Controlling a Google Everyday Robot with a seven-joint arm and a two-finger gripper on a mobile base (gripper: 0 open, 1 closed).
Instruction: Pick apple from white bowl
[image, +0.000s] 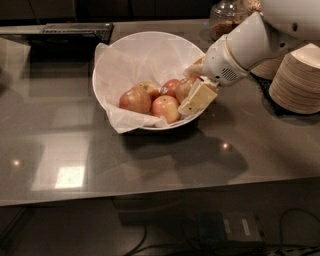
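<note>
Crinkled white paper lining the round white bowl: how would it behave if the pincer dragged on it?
Probably floppy and light: the crinkled white paper is creased and droops over the round white bowl at front-left. Likely to bunch or slide if tugged, though the red-yellow apples should pin it. The pincer sits at the bowl's right rim, against the apples.
</note>
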